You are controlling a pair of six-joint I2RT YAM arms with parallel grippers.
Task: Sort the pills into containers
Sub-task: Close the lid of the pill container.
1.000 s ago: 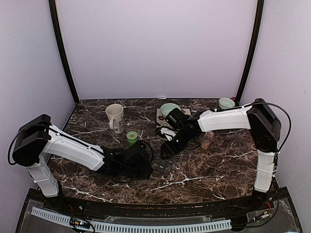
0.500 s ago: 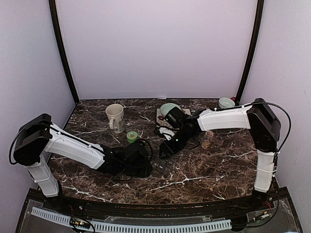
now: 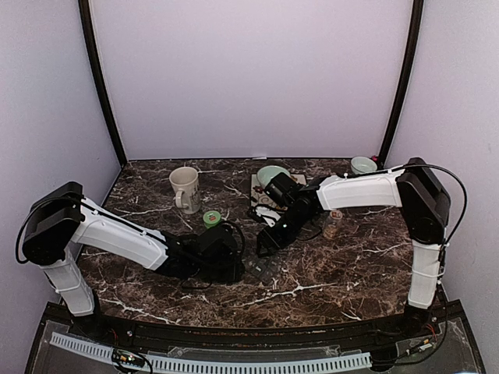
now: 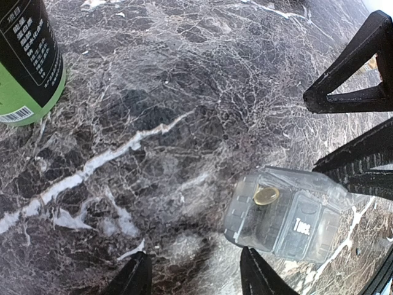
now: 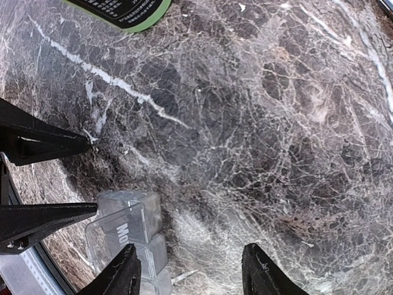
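Barely anything has moved in the last second: your right hand (image 5: 190, 273) wobbled and came back, and your left hand (image 4: 195, 279) crept a touch. Both are spread and empty, close around the pill organizer (image 4: 295, 224), lower middle of the top view, on the worktop (image 4: 153, 123). 1 tan pill (image 4: 266, 196) sits at its end compartment, so I judge the sorting barely started.

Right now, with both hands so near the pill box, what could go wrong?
1. The left hand and right hand both hang open close to the pill box; their fingers could collide.
2. Neither hand holds the box, so a touch might slide it on the smooth table.
3. A tan pill shows at one end compartment; I cannot tell if its lid is shut, so a knock might spill it.
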